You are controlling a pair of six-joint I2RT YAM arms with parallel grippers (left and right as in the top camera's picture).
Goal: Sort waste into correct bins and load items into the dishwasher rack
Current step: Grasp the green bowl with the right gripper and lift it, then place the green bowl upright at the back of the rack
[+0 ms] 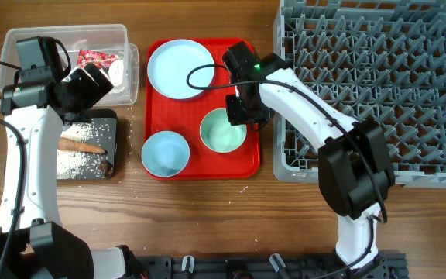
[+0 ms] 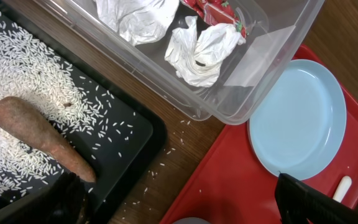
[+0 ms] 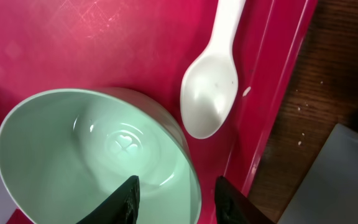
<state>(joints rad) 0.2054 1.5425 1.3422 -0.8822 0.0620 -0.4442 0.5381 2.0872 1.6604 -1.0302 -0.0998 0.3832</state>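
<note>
My right gripper (image 1: 238, 110) is open, its fingers (image 3: 179, 200) either side of the rim of the pale green bowl (image 3: 98, 149) on the red serving tray. The white spoon (image 3: 213, 93) lies beside the bowl. The pale blue plate (image 1: 178, 68) and pale blue bowl (image 1: 165, 153) are also on the tray. My left gripper (image 2: 185, 205) is open and empty above the gap between the black tray (image 1: 111, 124) and the clear tub (image 1: 22, 43). The tub holds tissue (image 2: 201, 53) and a red wrapper (image 2: 219, 9). The black tray holds the carrot, rice (image 2: 23, 62) and a brown lump (image 1: 105, 166). The yellow cup is out of view.
The grey dishwasher rack (image 1: 378, 85) stands at the right, its near-left corner close to the red serving tray (image 1: 200, 172). A few rice grains lie on the wood between the black tray and the red tray.
</note>
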